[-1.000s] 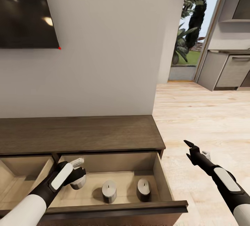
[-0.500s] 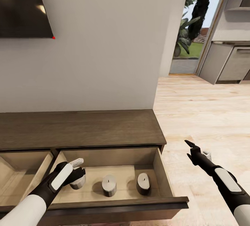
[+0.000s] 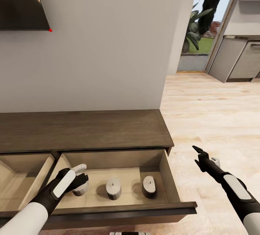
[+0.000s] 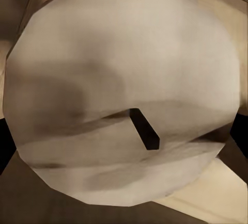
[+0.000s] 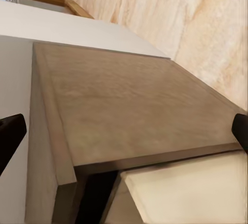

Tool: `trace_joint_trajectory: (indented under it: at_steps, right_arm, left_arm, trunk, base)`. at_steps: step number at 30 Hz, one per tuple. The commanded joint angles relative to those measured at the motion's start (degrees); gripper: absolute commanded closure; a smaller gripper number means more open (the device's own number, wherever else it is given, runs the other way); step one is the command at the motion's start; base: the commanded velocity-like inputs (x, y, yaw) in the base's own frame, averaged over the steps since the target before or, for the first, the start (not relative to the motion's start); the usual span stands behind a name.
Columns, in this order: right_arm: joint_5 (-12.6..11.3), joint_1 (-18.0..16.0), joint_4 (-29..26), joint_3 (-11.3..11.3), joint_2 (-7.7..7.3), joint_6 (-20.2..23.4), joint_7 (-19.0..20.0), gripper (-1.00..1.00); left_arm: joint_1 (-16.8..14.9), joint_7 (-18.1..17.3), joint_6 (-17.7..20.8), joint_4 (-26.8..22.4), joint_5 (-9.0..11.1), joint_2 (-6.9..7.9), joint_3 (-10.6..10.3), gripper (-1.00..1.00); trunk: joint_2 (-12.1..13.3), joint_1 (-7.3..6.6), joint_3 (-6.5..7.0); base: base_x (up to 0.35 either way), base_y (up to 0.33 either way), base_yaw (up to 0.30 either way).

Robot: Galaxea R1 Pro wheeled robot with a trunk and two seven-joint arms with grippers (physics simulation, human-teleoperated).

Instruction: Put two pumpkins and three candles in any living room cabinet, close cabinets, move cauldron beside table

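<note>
Three candles in open right drawer of dark brown cabinet, in row across drawer floor: left candle upright, pinched in left jaws, wick facing wrist camera; middle candle upright, wick up; right candle tipped, top facing back toward robot. Second drawer open beside. Right jaws spread, over wood floor

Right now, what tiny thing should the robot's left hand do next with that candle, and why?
Probably open the jaws and let go. The left gripper holds the third candle low inside the open drawer, beside the two other candles already resting on its floor, so it seems to be where it belongs.
</note>
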Motion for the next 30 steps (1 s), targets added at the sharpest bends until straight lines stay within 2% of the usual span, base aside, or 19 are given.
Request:
trace_joint_trajectory:
  at_steps: [1, 13, 29, 30]
  right_arm:
    - [-0.29, -0.02, 0.03, -0.16, 0.01, 0.37, 0.06, -1.00]
    - [-0.29, 0.00, 0.15, -0.16, 0.01, 0.34, -0.02, -1.00]
    - [-0.20, 0.00, 0.16, -0.16, 0.01, 0.34, -0.10, -1.00]
    - [-0.20, 0.00, 0.16, -0.16, 0.01, 0.34, -0.11, -1.00]
  left_arm:
    - [-0.05, 0.60, -0.05, -0.11, 0.55, 0.07, -0.32, 1.00]
    - [-0.05, 0.73, 0.03, -0.47, 0.55, 0.31, -0.33, 1.00]
    - [-0.05, 0.79, 0.03, -0.64, 0.55, 0.49, -0.33, 1.00]
    - [-0.05, 0.76, 0.03, -0.64, 0.55, 0.49, -0.33, -1.00]
  trunk:
    - [-0.04, 0.01, -0.28]
    - [-0.20, 0.32, -2.94]
    - [-0.20, 0.32, -2.94]
    - [-0.20, 0.32, -2.94]
  base:
    - [0.000, 0.000, 0.000]
    - [0.000, 0.000, 0.000]
    - [0.000, 0.000, 0.000]
    - [0.000, 0.000, 0.000]
